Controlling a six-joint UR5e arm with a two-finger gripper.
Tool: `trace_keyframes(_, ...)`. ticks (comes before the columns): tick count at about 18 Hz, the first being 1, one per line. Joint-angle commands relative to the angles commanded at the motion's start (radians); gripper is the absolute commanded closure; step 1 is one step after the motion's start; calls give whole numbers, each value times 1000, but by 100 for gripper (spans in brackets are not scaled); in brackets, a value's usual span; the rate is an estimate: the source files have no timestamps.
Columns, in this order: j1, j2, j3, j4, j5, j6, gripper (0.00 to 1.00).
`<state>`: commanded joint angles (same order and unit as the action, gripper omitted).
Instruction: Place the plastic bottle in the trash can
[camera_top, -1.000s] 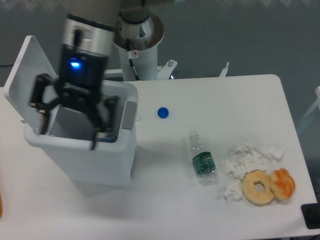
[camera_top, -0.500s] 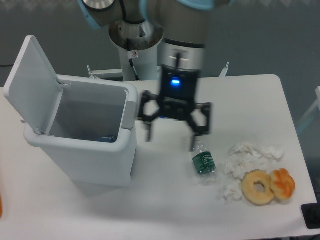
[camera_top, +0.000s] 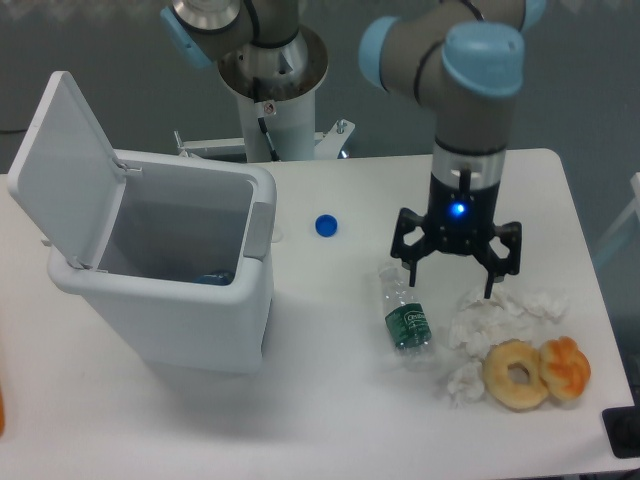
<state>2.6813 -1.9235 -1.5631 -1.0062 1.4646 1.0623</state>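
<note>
Your gripper has swung right from above the trash can and now hangs spread and empty over the crumpled tissues, near the counter's right edge. The plastic bottle lies at the bottom of the trash can, whose lid stands open at the left. You have one blue cap, one clear bottle and two doughnuts. Bare counter lies between can and cap.
</note>
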Motion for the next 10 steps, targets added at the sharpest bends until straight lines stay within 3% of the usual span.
trace_keyframes(4, 34, -48, 3, -5, 51, 209, 0)
trace_keyframes(10, 28, -69, 3, 3, 127, 222, 0)
